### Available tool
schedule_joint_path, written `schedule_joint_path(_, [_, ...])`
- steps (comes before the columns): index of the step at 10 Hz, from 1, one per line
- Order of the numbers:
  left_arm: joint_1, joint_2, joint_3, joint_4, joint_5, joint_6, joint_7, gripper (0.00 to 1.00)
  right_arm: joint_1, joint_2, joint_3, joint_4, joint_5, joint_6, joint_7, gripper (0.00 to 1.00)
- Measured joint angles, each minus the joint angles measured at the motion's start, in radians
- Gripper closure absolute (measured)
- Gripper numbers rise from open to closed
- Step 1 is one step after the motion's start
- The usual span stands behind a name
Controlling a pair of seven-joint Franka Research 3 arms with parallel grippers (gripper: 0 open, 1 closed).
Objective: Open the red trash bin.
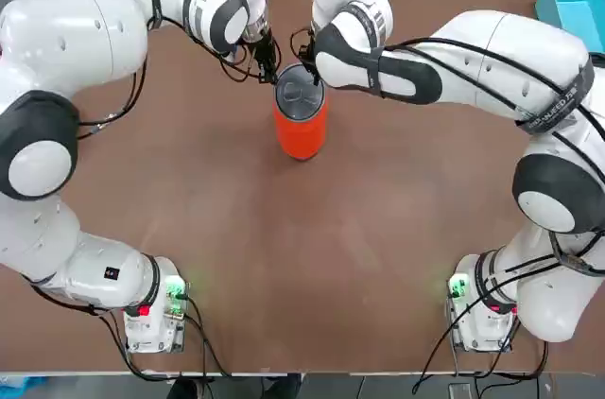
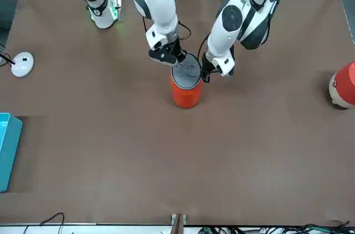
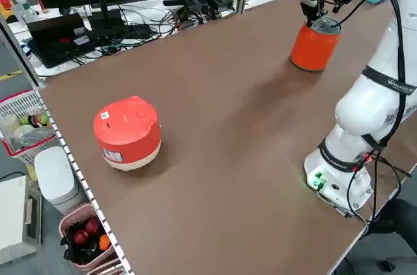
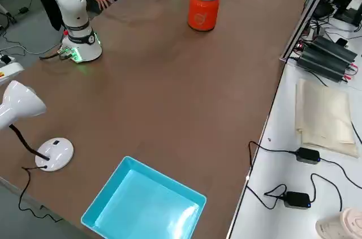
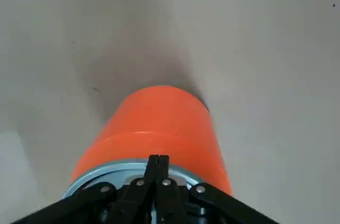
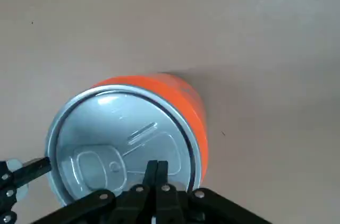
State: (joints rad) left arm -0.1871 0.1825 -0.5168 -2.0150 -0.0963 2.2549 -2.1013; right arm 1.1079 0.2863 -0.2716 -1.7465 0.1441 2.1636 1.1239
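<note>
Desk (image 1: 302,257): broad brown surface, the two Franka arms bent in from the near corners and meeting at the far middle.

Red trash bin (image 1: 301,123): upright orange-red cylinder, far centre of the desk, long axis vertical. Grey round lid (image 6: 121,140) sits flat and closed in its rim; moulded like a can top with a pull-tab shape. Bin not yet opened.

Off-task: red-and-white rounded cooker-like object (image 3: 128,133) near the left edge, well apart from the bin. Blue tray (image 4: 144,205) at the far right corner, white desk lamp (image 4: 25,114) close by it.

Left end effector (image 1: 268,71): fingers clenched together, holding nothing, tips just over the bin's far-left rim.

Right end effector (image 1: 313,73): fingers likewise pressed together, empty, tips over the far-right part of the lid. Wrist view puts them just inside the rim.

Key relation: the bin lies directly under and slightly nearward of both tips, one at each side of the lid. Contact with the lid cannot be told. Neither arm is clearly nearer. Judgement: a downward press on one side of the swing lid should tip it open; the right tips look better placed, being inside the rim.
</note>
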Motion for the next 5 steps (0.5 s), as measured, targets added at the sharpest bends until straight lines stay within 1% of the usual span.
schedule_joint_path(5, [-0.002, 0.0, 0.0, 0.0, 0.0, 0.002, 0.0, 0.99, 0.009, 0.063, 0.0, 0.0, 0.0, 0.052, 0.01, 0.99])
